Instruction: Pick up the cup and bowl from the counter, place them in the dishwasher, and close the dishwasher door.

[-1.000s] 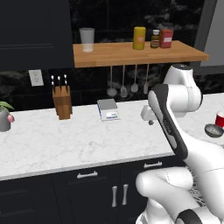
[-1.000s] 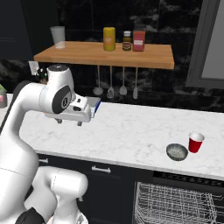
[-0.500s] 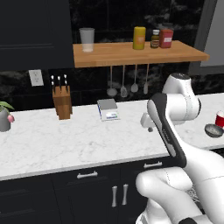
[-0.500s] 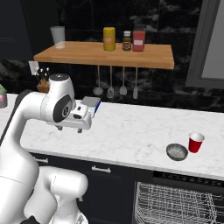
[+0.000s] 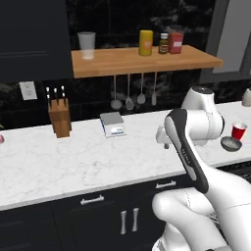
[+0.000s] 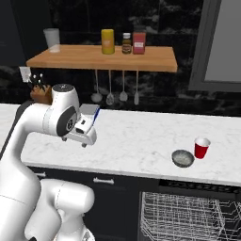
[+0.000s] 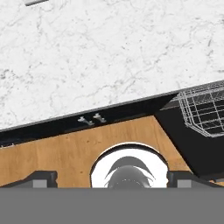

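The red cup (image 6: 201,147) stands upright on the white marble counter (image 6: 136,141) at the right, and the grey bowl (image 6: 182,158) sits just left of it near the front edge. The left base view has the cup (image 5: 238,131) and bowl (image 5: 231,143) at its far right, past my arm. My gripper (image 6: 86,139) hangs over the counter's left part, far from both, pointing down. In the hand view the gripper (image 7: 112,178) is open and empty above the counter edge. The dishwasher's white wire rack (image 6: 188,217) is pulled out below the cup and bowl. The dishwasher door is hidden.
A wooden shelf (image 6: 103,57) on the back wall holds a clear tumbler (image 6: 52,37), a yellow canister (image 6: 108,41) and jars. A knife block (image 5: 60,120) and a small scale (image 5: 112,123) stand at the back of the counter. Utensils (image 5: 129,93) hang under the shelf.
The whole picture has shifted a little to the left, so the base has moved right. My arm has folded lower and the hand has dropped slightly. Cup and bowl stay put.
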Motion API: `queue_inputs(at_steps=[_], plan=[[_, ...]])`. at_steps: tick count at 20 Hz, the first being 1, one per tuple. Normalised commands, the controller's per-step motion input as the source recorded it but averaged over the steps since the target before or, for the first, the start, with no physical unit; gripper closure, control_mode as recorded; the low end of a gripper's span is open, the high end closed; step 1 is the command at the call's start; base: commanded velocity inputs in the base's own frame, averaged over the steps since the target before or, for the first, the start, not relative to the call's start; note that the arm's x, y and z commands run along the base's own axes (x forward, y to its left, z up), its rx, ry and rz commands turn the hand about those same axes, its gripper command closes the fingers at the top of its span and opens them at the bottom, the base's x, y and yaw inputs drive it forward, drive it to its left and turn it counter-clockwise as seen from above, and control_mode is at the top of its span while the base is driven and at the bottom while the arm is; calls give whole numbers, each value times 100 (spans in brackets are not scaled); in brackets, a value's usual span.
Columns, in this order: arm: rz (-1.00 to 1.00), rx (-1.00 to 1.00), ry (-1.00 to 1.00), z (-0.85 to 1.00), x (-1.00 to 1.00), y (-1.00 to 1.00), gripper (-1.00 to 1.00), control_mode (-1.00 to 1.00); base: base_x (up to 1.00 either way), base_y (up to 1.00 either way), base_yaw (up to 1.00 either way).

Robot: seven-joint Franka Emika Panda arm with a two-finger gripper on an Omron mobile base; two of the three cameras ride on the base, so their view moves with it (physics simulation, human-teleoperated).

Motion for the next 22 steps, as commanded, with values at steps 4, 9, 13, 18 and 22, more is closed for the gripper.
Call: queue_inputs(at_steps=[4,9,13,18,22], plan=[[0,0,0,0,0,0,-100,100,4,27,-67],[0,0,0,0,0,0,-100,100,9,48,-84],[0,0,0,0,0,0,-100,100,21,56,-79],[0,0,0,0,0,0,-100,100,32,24,-61],[0,0,0,0,0,0,-100,100,27,26,-27]])
